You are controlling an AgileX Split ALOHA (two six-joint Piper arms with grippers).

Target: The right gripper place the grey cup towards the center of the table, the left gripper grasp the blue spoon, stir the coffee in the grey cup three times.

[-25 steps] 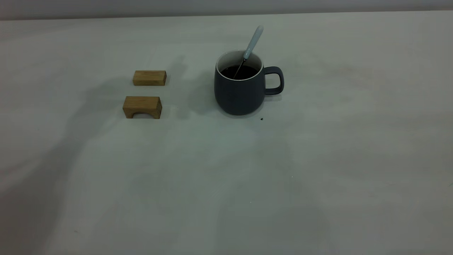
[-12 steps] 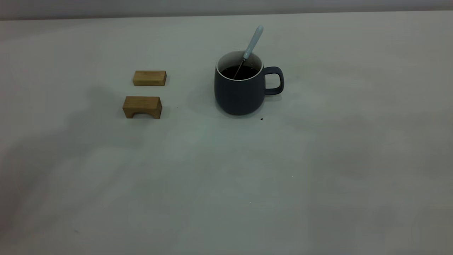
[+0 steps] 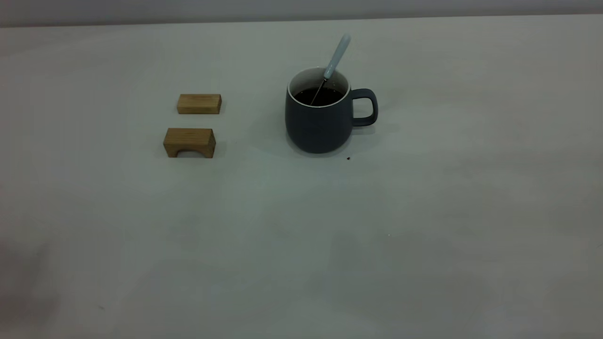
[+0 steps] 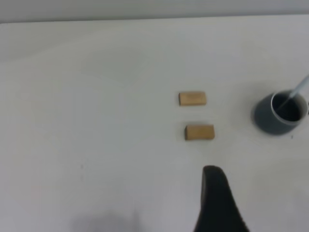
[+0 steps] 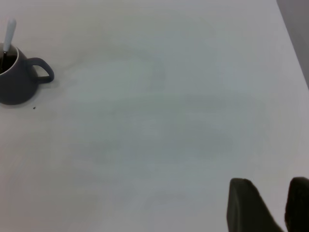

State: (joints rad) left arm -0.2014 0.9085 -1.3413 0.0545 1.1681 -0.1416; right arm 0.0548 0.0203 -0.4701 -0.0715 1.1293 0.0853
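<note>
**Spoon rests in coffee as both arms hang clear of the table**

From the left: two small wooden blocks (image 3: 193,123) sit one behind the other, well apart from the large slate-grey cup (image 3: 319,117) near the middle of the off-white table (image 3: 301,245). The pale-blue-handled spoon (image 3: 335,59) leans on the cup's far rim, its metal neck dipping into the dark coffee (image 3: 318,96), a pose suggesting stirring is finished. The left gripper (image 4: 218,203) shows one dark finger only; it is open. The right gripper (image 5: 270,205), far from the cup, holds nothing, its fingers slightly parted.
</note>
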